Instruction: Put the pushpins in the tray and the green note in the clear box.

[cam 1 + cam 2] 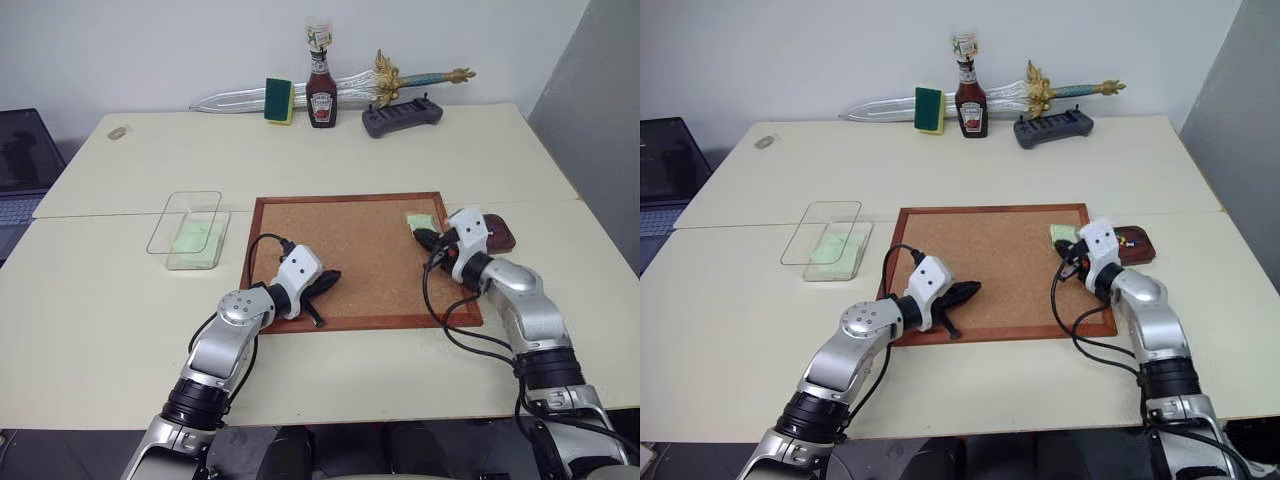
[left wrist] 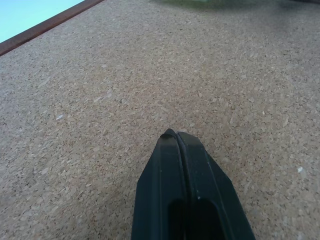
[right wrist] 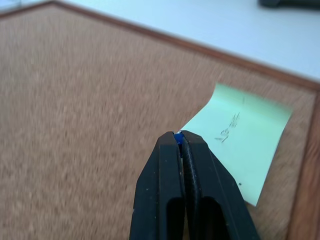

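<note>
Two grippers hung over the corkboard on the bench. The right gripper was pinched tight on a blue pushpin at the corner of the green note, which lay on the board's far right corner. The left gripper was closed on nothing above bare cork near the front edge. The tray sat just right of the board with pins in it. The clear box stood left of the board, something pale green inside.
</note>
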### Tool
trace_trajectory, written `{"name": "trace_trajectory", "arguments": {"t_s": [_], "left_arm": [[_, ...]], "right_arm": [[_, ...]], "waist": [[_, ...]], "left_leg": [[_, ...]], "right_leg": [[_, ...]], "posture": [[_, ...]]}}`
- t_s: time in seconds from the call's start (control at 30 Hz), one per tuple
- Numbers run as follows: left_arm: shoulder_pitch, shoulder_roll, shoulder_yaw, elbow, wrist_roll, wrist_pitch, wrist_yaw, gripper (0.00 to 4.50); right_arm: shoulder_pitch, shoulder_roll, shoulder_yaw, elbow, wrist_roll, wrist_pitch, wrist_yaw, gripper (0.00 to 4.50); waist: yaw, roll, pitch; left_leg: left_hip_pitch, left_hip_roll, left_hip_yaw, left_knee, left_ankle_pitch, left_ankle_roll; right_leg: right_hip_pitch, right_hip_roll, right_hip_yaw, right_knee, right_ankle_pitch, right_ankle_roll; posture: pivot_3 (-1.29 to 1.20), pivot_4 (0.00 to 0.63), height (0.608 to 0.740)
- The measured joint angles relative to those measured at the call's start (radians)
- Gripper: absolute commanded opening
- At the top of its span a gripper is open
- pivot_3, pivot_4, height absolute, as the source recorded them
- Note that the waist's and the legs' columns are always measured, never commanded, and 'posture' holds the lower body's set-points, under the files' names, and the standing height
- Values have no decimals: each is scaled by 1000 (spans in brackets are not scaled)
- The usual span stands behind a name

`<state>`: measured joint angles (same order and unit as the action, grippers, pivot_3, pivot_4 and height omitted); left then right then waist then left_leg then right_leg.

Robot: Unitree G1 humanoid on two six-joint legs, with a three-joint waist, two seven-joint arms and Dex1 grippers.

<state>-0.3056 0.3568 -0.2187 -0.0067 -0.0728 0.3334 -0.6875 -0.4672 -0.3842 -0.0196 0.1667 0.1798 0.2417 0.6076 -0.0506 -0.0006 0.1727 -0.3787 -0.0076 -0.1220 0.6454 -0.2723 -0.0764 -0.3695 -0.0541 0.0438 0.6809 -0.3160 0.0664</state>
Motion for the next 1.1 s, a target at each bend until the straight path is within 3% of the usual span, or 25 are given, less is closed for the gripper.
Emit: {"name": "trace_trajectory", "arguments": {"t_s": [0.33, 0.5, 0.53, 0.57, 0.73, 1.1], "left_arm": [[-8, -19, 21, 3, -23, 10, 4, 0], [-47, -43, 105, 4, -128, 156, 15, 0], [-62, -43, 133, 2, -152, 193, 24, 371], [-77, -43, 167, -9, -184, 238, 32, 412], [-120, -59, 295, -114, -327, 428, 91, 1473], [-210, -213, 482, -153, -584, 686, 296, 3611]], "right_arm": [[4, -29, 2, -81, 22, 12, 36, 27], [7, -45, 14, -108, 18, 11, 46, 27], [7, -45, 16, -112, 16, 11, 46, 0], [7, -45, 19, -116, 15, 10, 45, 0], [7, -49, 30, -122, -3, 1, 46, 0], [7, -67, 61, -122, -23, -62, 82, 0]], "waist": [[1, 0, 0], [-1, -1, 1], [-3, -2, 1], [-5, -2, 1], [-5, -2, 1], [-2, -4, 2]], "left_leg": [[0, 0, 0, 0, 0, 0], [-1, 0, -1, 0, 0, 0], [-1, 0, -1, 0, 0, 0], [-2, 0, -1, 0, 0, 0], [-3, 0, -1, 0, 0, 0], [-3, 0, -1, 1, 2, -4]], "right_leg": [[0, 0, 0, 0, 0, 0], [-1, 0, 0, 1, 0, 0], [-2, 0, 0, 1, 0, 0], [-2, 0, 0, 1, 0, 0], [-3, 0, 0, 0, 0, 0], [-3, 0, -1, 0, 0, 0]], "posture": [[0, 150, 740], [0, 150, 740], [0, 150, 740], [0, 150, 740], [0, 150, 740], [0, 150, 740]]}}
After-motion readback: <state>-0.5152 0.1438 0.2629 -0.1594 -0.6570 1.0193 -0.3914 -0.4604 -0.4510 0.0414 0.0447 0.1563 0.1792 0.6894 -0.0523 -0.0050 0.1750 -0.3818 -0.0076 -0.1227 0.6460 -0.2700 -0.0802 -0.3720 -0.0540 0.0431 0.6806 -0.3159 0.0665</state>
